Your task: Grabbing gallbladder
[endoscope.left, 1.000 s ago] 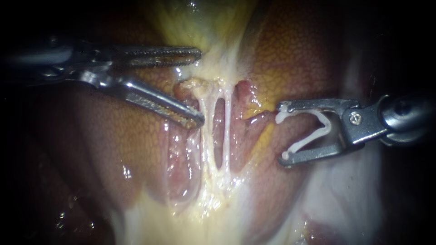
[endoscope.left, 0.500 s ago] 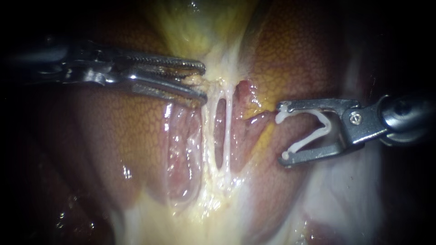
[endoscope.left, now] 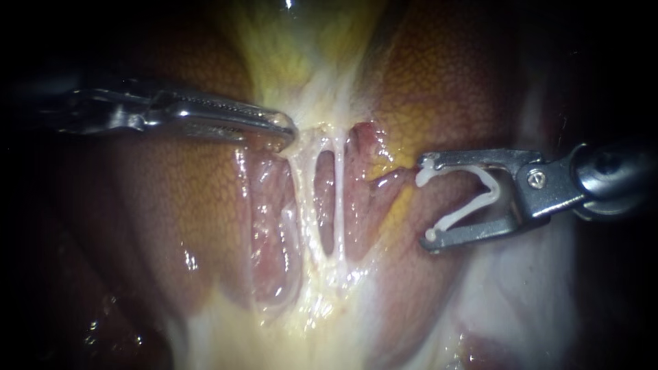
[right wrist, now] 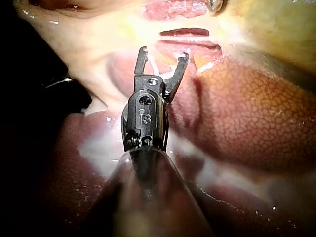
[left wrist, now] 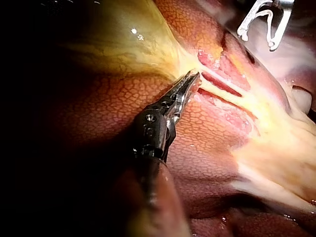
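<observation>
L instrument (endoscope.left: 289, 132) jaws were closed since 1 s ago: gallbladder (endoscope.left: 295, 62) pinched above tubes (endoscope.left: 338, 199), grab seemingly done. R instrument (endoscope.left: 425, 200): clip (endoscope.left: 460, 215) held in spread jaws.

Liver (endoscope.left: 171, 205) bearing gallbladder (endoscope.left: 301, 62), two tubes (endoscope.left: 338, 199)

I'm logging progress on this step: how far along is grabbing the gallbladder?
Done, apparently: the left instrument has its jaws shut on pale tissue at the lower edge of the gallbladder, just above the two tubes. In hand: holding that grip. Left: showing the hold is firm under pull. The right instrument hangs apart, a clip between its jaws.
</observation>
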Controlling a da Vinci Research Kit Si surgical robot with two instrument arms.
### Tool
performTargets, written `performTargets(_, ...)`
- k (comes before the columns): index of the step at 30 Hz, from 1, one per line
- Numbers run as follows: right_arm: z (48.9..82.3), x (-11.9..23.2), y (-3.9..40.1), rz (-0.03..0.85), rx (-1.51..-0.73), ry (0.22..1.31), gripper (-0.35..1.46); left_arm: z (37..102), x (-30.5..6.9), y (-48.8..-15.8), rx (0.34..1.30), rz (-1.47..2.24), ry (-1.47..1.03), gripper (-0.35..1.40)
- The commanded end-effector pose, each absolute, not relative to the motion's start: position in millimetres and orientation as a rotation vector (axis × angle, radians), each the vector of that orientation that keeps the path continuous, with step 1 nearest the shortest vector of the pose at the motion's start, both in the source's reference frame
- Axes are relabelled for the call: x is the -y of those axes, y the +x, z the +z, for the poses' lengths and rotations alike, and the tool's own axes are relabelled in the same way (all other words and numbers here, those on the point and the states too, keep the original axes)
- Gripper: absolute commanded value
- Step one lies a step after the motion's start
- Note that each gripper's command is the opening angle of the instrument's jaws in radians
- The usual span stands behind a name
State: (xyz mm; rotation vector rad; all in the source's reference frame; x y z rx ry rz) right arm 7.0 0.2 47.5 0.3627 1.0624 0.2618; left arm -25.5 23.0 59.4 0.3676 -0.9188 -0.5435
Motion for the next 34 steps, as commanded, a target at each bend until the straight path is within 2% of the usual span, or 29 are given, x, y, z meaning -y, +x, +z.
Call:
performTargets(1,47.5,-0.2,7.1,0.262,-1.062,0.363,0.57,59.0,-23.2,-25.5,0.921,-0.542,0.371,-0.35)
performTargets(7,47.5,-0.2,7.1,0.262,-1.062,0.363,0.57,56.5,-24.4,-25.1,0.919,-0.561,0.376,-0.35)
performTargets(20,47.5,-0.2,7.1,0.262,-1.062,0.363,0.57,52.2,-28.2,-20.9,0.955,-0.627,0.334,-0.35)
performTargets(34,47.5,-0.2,7.1,0.262,-1.062,0.363,0.57,51.6,-28.5,-20.8,0.954,-0.641,0.328,-0.35)
